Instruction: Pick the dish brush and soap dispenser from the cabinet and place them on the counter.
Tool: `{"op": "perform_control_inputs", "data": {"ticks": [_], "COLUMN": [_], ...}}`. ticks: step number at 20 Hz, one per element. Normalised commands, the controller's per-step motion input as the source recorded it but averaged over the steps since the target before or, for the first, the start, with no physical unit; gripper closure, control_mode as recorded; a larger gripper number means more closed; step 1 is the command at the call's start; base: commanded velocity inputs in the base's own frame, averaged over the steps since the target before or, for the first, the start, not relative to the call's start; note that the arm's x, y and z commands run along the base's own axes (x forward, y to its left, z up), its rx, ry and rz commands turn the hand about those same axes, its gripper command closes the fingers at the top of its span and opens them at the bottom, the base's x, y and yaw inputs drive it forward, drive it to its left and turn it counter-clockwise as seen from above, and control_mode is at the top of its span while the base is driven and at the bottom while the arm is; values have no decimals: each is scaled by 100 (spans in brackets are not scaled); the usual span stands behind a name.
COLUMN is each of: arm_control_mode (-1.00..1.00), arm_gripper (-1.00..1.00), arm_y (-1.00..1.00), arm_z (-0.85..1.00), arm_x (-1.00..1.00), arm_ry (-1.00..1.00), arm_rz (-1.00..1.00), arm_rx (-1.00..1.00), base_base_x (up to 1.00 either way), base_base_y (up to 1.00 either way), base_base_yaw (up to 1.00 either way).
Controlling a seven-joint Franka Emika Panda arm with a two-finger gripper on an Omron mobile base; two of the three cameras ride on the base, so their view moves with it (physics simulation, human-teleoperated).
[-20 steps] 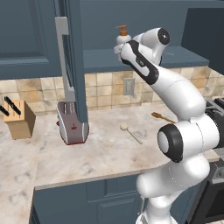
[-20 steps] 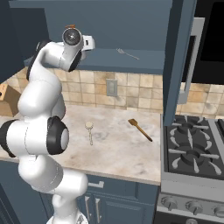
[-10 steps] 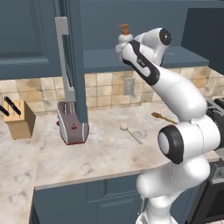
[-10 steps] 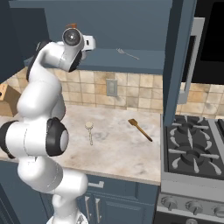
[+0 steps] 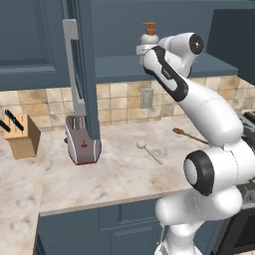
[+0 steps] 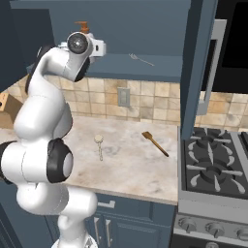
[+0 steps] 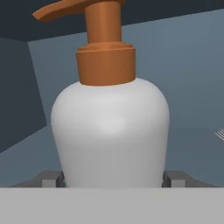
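Beige marbled surface (image 5: 114,174) below, carrying dish brush (image 5: 149,151) near orange-brown utensil (image 5: 189,135), toaster (image 5: 82,144) and knife block (image 5: 22,137). Up in open cabinet (image 6: 160,65), soap dispenser (image 7: 110,127) upright, held and lifted off shelf. Pincer (image 7: 111,180) spread wide, one fingertip (image 7: 50,179) on each side of bottle's base; bottle gripped. Thin grey fork (image 6: 141,59) further along shelf.

No text, label, brand or number can be read anywhere. The soap dispenser (image 7: 110,131) has a plain white body, and a small dark mark on the toaster (image 5: 83,145) is perhaps a symbol, too small to read.
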Motion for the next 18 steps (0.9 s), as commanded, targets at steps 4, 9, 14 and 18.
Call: {"op": "perform_control_inputs", "data": {"ticks": [4,9,14,18], "arm_control_mode": [-100,-100,-100,-100], "arm_gripper": [100,100,100,100], "arm_y": [0,-9,-6,-10], "arm_z": [18,20,23,17], "arm_x": [-18,-47,-77,-93], "arm_ry": [5,8,1,0], "arm_rz": [-1,-2,-1,-1], "arm_rx": [-3,-1,0,0], "base_base_x": [0,0,0,0], "base_base_y": [0,0,0,0], "base_base_yaw": [0,0,0,0]}}
